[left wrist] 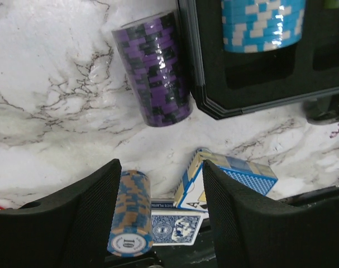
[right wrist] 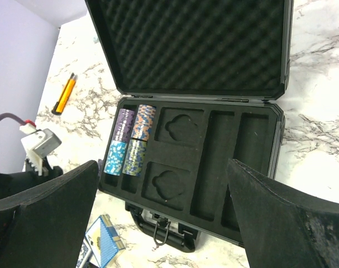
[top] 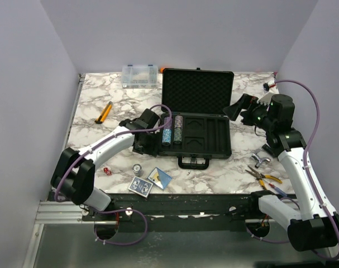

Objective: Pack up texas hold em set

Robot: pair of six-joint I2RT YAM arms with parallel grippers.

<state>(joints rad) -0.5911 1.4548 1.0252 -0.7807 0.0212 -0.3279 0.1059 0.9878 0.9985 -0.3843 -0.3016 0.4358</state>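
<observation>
I've got left gripper (left wrist: 161,167) open, empty; purple chip stack (left wrist: 155,67) lies on desk (left wrist: 46,84) just beyond it, beside case (left wrist: 205,103) left wall.

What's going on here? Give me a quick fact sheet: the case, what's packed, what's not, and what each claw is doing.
case: open, lid up
packed: four chip stacks in the case's left slots
not packed: purple stack beside the case, another chip stack, two decks, red dice
left gripper: open, empty, by the case's left side
right gripper: open, empty, to the case's right
</observation>
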